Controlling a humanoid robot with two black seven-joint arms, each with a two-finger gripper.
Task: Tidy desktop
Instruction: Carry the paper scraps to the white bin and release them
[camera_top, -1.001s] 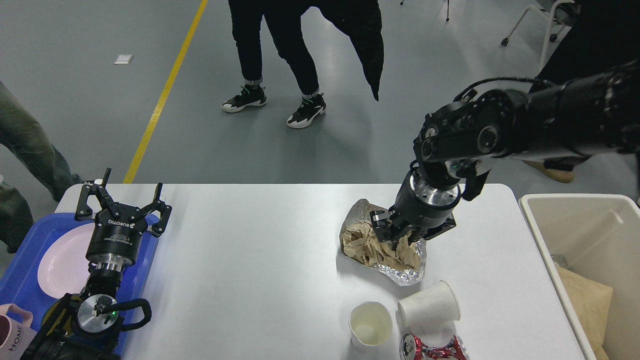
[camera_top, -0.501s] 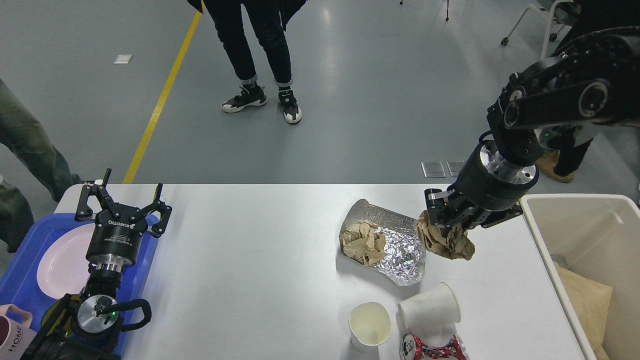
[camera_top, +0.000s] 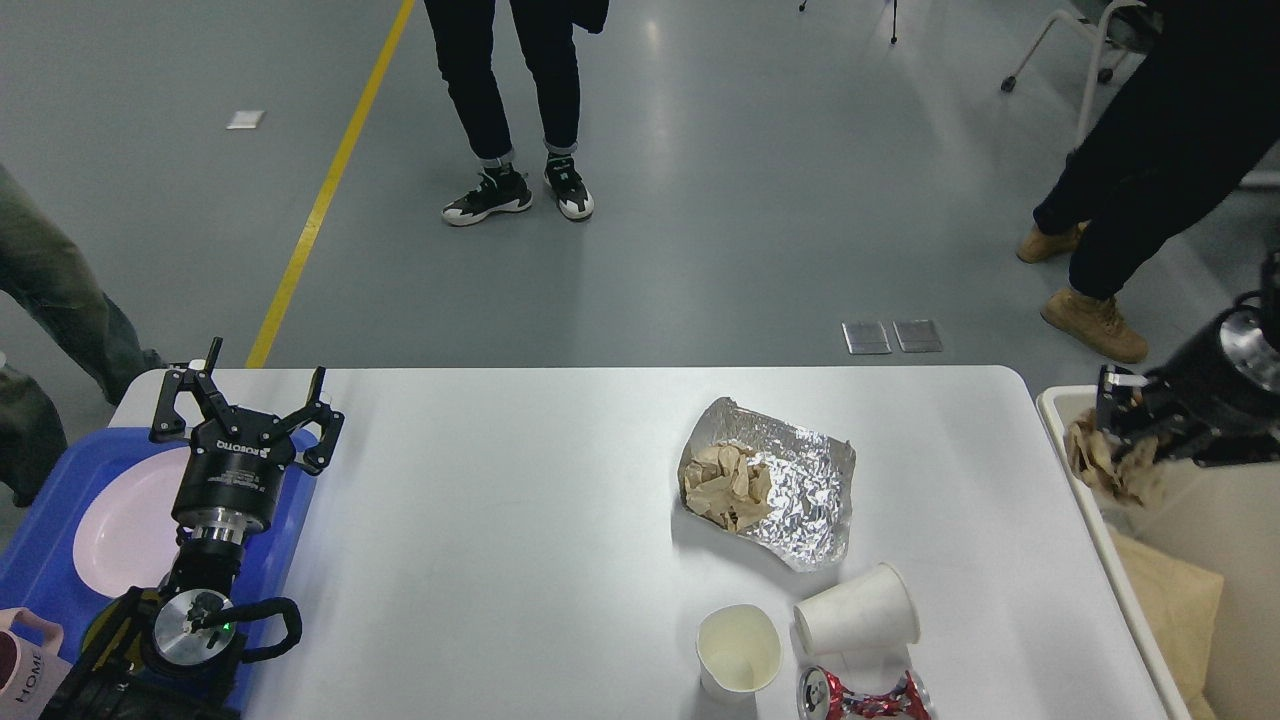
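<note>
The white desktop (camera_top: 520, 520) fills the middle of the head view. On it lie a crumpled foil sheet (camera_top: 800, 490) holding crumpled brown paper (camera_top: 725, 485), an upright paper cup (camera_top: 738, 650), a paper cup on its side (camera_top: 858, 610) and a crushed red can (camera_top: 865, 695). My right gripper (camera_top: 1115, 450) is shut on a wad of brown paper (camera_top: 1105, 465), held over the left rim of the beige bin (camera_top: 1190, 420). My left gripper (camera_top: 245, 410) is open and empty above the blue tray (camera_top: 40, 540).
The blue tray holds a pink plate (camera_top: 125, 520); a pink mug (camera_top: 25, 665) stands at its near corner. The beige bin holds brown paper (camera_top: 1170, 590). People stand on the floor beyond the table's far edge and at the left.
My right gripper lifted a wad of brown paper off the foil and carried it right, from over the table to over the beige bin's rim. My left arm has not moved.
</note>
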